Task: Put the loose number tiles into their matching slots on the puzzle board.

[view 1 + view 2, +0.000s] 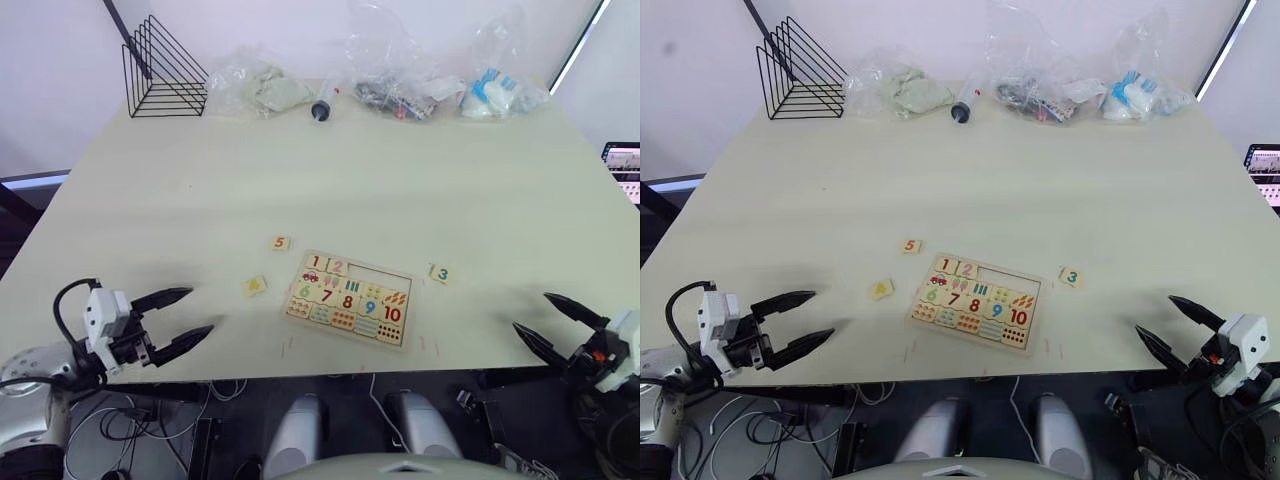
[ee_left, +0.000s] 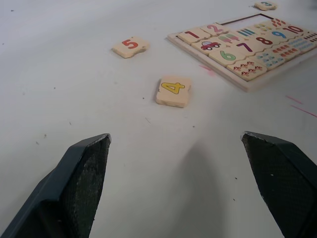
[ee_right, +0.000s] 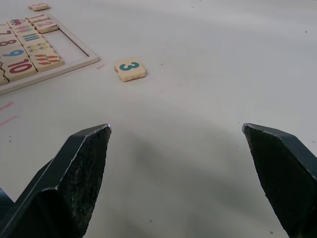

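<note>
Pale table [image 1: 330, 170] seen from above, with the puzzle board [image 1: 349, 298] lying flat close to the near edge, about midway along it and turned slightly askew. Tiles 1 and 2 already seated at the left end of the board's upper row; the rest of that row an empty slot strip [image 1: 383, 272].

Three loose tiles on the bare table around the board. Tile 4 [image 2: 173, 90] just off the board's left edge, toward the left gripper. Tile 5 [image 1: 281, 243] beyond the board's far left corner, a little farther from the near edge. Tile 3 [image 3: 130, 69] just past the board's right edge, near its far right corner.

Left gripper [image 1: 179, 321] low over the near left part of the table, fingers spread wide and holding nothing, aimed toward the board. Tile 4 straight ahead between its finger lines, well apart from the tips, lying flat and roughly square to the approach.

Right gripper [image 1: 553, 323] at the near right edge, likewise spread wide and empty. Tile 3 ahead of it and slightly toward the board, well apart from the tips.

Probably nearest pairing: left arm for tile 4, then 5; right arm for tile 3. Thin flat tiles likely to need a low pinch across opposite edges.
</note>
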Robot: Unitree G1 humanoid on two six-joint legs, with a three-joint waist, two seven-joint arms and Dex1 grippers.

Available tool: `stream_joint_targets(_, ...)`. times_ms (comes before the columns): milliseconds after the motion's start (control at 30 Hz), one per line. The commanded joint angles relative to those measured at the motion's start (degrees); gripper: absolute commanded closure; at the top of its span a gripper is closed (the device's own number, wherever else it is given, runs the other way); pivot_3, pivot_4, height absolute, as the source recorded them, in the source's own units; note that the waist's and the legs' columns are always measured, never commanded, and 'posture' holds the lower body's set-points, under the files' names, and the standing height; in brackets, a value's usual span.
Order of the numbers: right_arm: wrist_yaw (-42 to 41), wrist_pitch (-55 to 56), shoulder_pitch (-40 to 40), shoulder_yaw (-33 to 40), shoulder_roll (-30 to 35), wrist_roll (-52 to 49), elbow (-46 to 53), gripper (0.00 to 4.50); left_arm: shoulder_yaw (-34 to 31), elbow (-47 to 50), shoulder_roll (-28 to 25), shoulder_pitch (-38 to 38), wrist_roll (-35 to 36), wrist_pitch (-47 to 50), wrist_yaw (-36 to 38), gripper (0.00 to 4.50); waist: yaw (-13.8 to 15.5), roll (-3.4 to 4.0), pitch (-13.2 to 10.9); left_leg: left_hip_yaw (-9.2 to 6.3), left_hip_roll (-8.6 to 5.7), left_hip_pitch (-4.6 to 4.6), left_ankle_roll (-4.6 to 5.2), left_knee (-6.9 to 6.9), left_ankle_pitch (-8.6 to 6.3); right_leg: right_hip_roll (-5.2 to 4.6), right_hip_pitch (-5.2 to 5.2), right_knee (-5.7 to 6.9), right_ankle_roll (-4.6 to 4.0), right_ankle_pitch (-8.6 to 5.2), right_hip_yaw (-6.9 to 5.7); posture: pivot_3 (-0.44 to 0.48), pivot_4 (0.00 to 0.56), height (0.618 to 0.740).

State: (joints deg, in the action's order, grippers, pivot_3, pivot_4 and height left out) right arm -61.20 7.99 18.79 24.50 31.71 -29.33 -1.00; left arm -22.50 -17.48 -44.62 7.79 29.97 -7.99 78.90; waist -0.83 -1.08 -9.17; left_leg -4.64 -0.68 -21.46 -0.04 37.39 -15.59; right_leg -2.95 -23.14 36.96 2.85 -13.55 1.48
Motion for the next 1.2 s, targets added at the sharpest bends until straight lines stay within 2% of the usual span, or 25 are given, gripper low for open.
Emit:
stream_joint_targets(33, -0.4, 1.8, -0.4, 0.6, 0.0, -0.5, 0.0, 0.04, -2.1, 0.5, -0.8, 0.3, 0.9, -0.8, 0.7, 0.0, 0.0, 0.02, 0.0, 0.0, 0.0, 0.02, 0.0, 0.0, 0.0, 0.0, 0.02, 0.0, 0.0, 0.0, 0.0, 0.0, 0.15, 0.74)
stream_joint_targets(1200, -0.9, 4.6, -3.4, -1.7, -0.3, 0.1, -3.4, 0.04, -0.9, 3.0, 0.2, -0.1, 1.3, 0.6, 1.4, 0.0, 0.0, 0.06, 0.0, 0.08, 0.08, 0.49, 0.0, -0.07, -0.01, 0.01, 0.43, -0.01, -0.01, -0.02, 0.06, 0.0, 0.15, 0.74)
